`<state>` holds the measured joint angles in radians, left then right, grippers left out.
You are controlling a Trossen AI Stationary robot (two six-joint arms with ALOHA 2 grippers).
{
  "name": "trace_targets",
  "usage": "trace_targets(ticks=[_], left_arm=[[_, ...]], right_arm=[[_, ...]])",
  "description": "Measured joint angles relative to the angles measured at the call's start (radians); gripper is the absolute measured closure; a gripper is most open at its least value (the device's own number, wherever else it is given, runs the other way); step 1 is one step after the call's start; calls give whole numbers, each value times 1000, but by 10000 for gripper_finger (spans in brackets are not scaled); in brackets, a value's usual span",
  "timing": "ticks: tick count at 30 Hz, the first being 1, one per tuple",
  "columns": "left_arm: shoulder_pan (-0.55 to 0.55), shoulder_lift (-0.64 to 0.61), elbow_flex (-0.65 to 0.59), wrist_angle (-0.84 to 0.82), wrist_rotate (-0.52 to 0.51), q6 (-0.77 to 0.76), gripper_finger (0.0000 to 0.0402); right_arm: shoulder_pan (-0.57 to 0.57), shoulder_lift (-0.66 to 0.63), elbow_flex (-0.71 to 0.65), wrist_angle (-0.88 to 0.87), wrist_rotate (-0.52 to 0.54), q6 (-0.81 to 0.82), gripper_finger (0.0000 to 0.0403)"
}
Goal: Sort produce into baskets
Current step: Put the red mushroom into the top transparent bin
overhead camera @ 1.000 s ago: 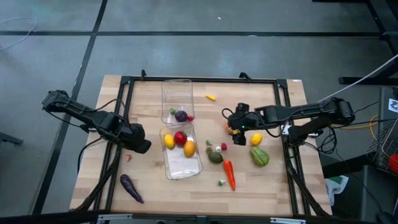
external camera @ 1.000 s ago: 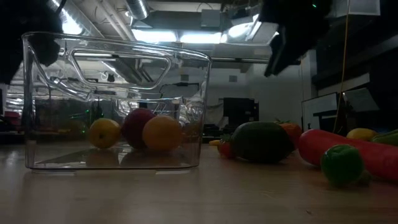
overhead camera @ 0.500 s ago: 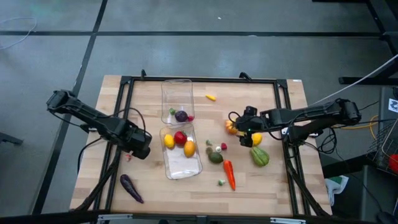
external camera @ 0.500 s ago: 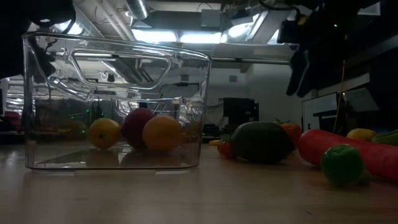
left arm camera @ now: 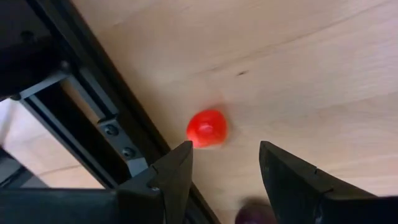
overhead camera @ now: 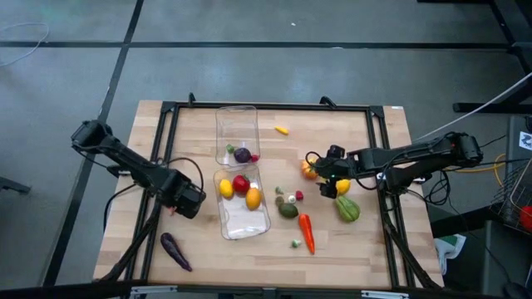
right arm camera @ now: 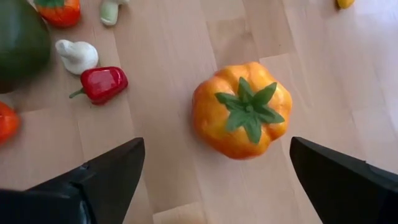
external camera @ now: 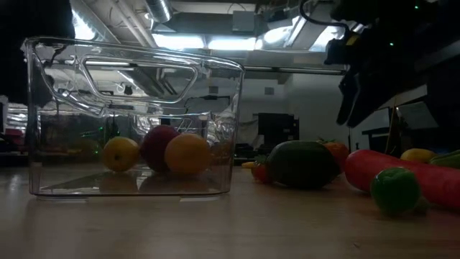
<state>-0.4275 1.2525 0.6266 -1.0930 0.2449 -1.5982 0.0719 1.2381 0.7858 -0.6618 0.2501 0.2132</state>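
Two clear bins stand mid-table: the far bin [overhead camera: 237, 133] holds a few small pieces, the near bin [overhead camera: 243, 208] holds a yellow, a red and an orange fruit [external camera: 187, 153]. My left gripper [overhead camera: 184, 203] is open and hangs above a tiny red piece [left arm camera: 207, 129] that lies on the wood left of the near bin. My right gripper [overhead camera: 322, 178] is open and hangs above the table, with an orange pepper [right arm camera: 242, 118] lying just ahead of its fingers. The pepper lies stem up. Neither gripper touches anything.
Loose on the right half are a lemon [overhead camera: 342, 186], a green pepper [overhead camera: 347, 208], an avocado [overhead camera: 288, 209], a carrot [overhead camera: 306, 232], a small red pepper [right arm camera: 102, 84] and a white piece [right arm camera: 78, 55]. An aubergine [overhead camera: 174, 251] lies near the front left. A black frame rail [left arm camera: 93, 118] runs beside the red piece.
My left gripper has gone a little toward the near edge, over the tiny red piece. My right gripper has gone toward the table's right edge and down, so the orange pepper now shows ahead of its fingers.
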Motion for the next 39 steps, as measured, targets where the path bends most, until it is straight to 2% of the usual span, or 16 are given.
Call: trace_targets(ticks=[17, 26, 35, 39], left_arm=[[-31, 207, -1, 10, 4, 28, 222], [-31, 247, -1, 52, 7, 42, 224], [-31, 248, -1, 67, 7, 45, 292], [-30, 248, -1, 70, 16, 45, 310]], right_arm=[[0, 0, -6, 33, 0, 0, 6], [0, 1, -6, 33, 0, 0, 6], [0, 1, -6, 33, 0, -1, 6], [0, 1, -6, 33, 0, -1, 6]])
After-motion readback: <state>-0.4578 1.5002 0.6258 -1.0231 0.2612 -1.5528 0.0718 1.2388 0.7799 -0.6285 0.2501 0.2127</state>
